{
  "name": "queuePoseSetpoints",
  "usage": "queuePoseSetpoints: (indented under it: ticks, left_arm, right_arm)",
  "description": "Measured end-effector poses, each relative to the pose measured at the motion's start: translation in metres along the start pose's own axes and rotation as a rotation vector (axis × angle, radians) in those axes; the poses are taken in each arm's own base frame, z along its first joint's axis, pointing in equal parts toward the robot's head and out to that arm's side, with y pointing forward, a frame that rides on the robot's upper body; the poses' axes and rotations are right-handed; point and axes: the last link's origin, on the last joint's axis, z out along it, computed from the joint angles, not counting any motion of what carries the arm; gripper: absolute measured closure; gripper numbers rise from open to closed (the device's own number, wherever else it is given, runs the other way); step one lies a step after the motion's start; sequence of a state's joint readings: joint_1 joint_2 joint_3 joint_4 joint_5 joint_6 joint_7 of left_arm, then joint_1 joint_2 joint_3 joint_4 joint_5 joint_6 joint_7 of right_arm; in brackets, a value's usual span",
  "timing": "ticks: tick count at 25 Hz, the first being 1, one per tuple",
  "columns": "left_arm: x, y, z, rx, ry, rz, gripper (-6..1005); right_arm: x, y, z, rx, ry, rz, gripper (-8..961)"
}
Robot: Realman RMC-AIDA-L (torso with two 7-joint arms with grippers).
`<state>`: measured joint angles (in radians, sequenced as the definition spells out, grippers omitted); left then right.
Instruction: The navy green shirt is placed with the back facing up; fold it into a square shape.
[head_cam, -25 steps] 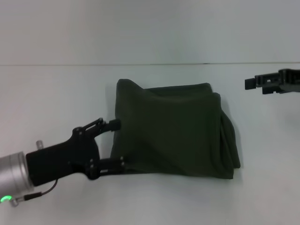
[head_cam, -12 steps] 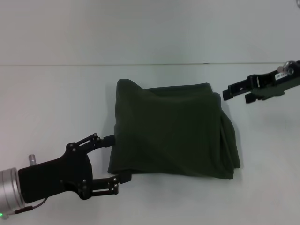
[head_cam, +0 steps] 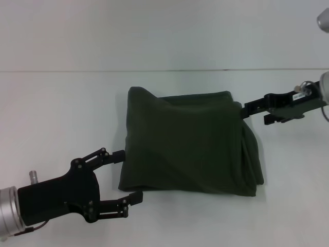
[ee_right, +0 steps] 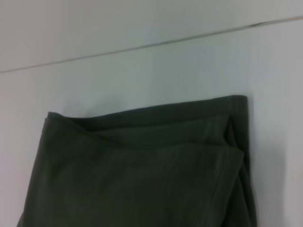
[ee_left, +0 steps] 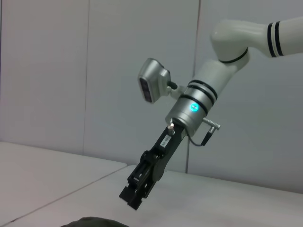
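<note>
Left gripper (head_cam: 127,175): fingers spread wide, one tip at the navy green shirt (head_cam: 190,144)'s left edge, the other at its near-left corner; nothing clamped. Arm runs in low from the table (head_cam: 61,113)'s near-left corner. Right gripper (head_cam: 247,110): fingers are parted; tip at the shirt's far-right corner, arm stretched in from the right edge, angled down. Shirt lies folded mid-table. Small label on the right wrist, unreadable.

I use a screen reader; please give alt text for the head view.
A folded green shirt lies on a white table. The left gripper, open, is at its near-left edge; the right gripper is at its far-right corner.
</note>
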<state>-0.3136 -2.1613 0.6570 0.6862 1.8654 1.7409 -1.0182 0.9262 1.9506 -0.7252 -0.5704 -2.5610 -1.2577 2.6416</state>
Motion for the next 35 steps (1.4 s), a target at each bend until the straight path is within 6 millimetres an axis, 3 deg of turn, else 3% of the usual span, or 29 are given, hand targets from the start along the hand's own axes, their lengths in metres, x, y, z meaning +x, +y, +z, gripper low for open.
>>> queuePoseSetpoints:
  ticks: [11, 35]
  left_arm:
    - [0.001, 0.000, 0.002, -0.006, 0.006, 0.032, 48]
    - [0.000, -0.001, 0.004, 0.000, 0.009, 0.041, 49]
  right_arm:
    - [0.005, 0.006, 0.023, -0.020, -0.045, 0.042, 102]
    - [0.010, 0.007, 0.044, -0.002, -0.114, 0.045, 114]
